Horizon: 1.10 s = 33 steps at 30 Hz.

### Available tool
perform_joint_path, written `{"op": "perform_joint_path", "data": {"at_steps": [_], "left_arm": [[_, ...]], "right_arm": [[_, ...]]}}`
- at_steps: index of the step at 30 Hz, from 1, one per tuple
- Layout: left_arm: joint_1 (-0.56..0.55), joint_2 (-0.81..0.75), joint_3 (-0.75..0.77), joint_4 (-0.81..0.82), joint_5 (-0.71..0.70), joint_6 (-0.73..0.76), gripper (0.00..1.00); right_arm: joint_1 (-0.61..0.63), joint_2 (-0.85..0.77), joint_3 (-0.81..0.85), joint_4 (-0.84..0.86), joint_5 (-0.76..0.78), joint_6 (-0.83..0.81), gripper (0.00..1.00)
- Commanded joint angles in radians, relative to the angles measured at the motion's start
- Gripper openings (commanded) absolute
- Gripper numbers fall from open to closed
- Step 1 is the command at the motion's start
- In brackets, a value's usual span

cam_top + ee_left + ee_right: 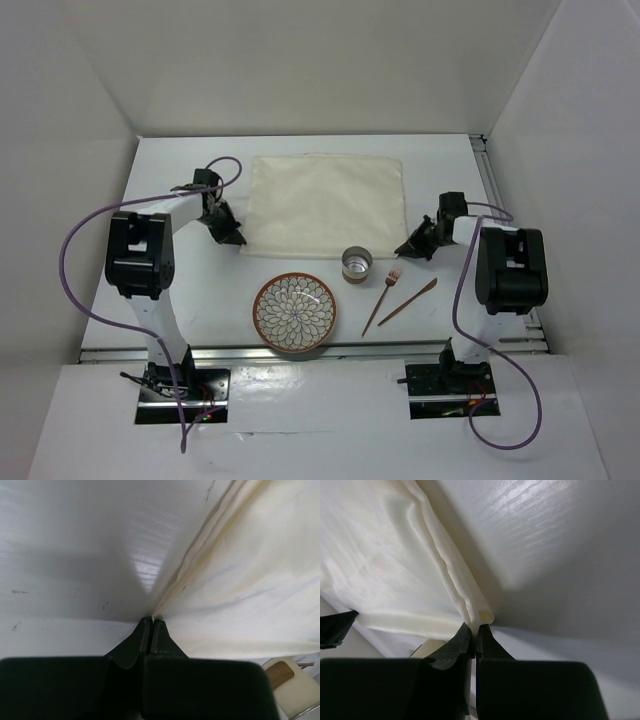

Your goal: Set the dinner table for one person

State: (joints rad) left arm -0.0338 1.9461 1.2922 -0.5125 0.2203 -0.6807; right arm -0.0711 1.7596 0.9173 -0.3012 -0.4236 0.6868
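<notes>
a glossy white dinner table [450, 170], with aluminium rails [505, 215] along its right and near edges, carries a cream cloth mat [325, 205] spread toward its far side. a small round metal cup [356, 265] stands just off the mat's near edge. nearer than the mat, below its middle, lies a patterned dish [294, 313] with a brown rim. a fork [381, 300] and a knife [408, 303], both copper-coloured, lie slanted side by side below the mat's near right corner.

Cream mat [325, 205], white table [215, 295], brown-rimmed bowl [294, 313] with petal pattern.
</notes>
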Motion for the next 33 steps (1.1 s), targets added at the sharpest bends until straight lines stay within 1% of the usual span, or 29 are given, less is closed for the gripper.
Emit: {"op": "perform_joint_path", "data": {"at_steps": [1,4,8,21,22,25,28,29,31,32,33], "left_arm": [[0.009,-0.059,-0.031,-0.034,-0.068,0.024,0.00],[0.009,-0.082,-0.060,-0.034,-0.096,0.015,0.00],[0.009,-0.127,-0.083,-0.043,-0.096,0.015,0.00],[0.009,-0.127,-0.123,-0.043,-0.136,0.015,0.00],[0.009,-0.127,-0.123,-0.043,-0.148,0.015,0.02],[0.009,-0.118,-0.123,-0.052,-0.157,0.026,0.05],[0.009,-0.145,-0.123,-0.052,-0.157,0.036,0.05],[0.009,-0.145,-0.114,-0.052,-0.157,0.036,0.12],[0.009,-0.145,-0.105,-0.064,-0.179,0.046,0.28],[0.009,-0.145,-0.096,-0.073,-0.179,0.046,0.43],[0.009,-0.145,-0.096,-0.073,-0.179,0.046,0.45]], "right_arm": [[0.005,-0.065,-0.018,-0.013,0.054,-0.036,0.00],[0.005,-0.089,-0.028,-0.024,0.063,-0.047,0.00],[0.005,-0.123,-0.046,-0.024,0.063,-0.047,0.00],[0.014,-0.183,-0.117,-0.044,0.085,-0.076,0.00],[0.014,-0.183,-0.126,-0.044,0.094,-0.076,0.00],[0.023,-0.183,-0.126,-0.055,0.103,-0.086,0.00],[0.034,-0.203,-0.126,-0.065,0.129,-0.095,0.00],[0.034,-0.212,-0.126,-0.076,0.141,-0.095,0.00],[0.043,-0.212,-0.126,-0.088,0.150,-0.095,0.22],[0.044,-0.212,-0.117,-0.088,0.151,-0.095,0.33],[0.044,-0.222,-0.117,-0.101,0.164,-0.095,0.42]]}}
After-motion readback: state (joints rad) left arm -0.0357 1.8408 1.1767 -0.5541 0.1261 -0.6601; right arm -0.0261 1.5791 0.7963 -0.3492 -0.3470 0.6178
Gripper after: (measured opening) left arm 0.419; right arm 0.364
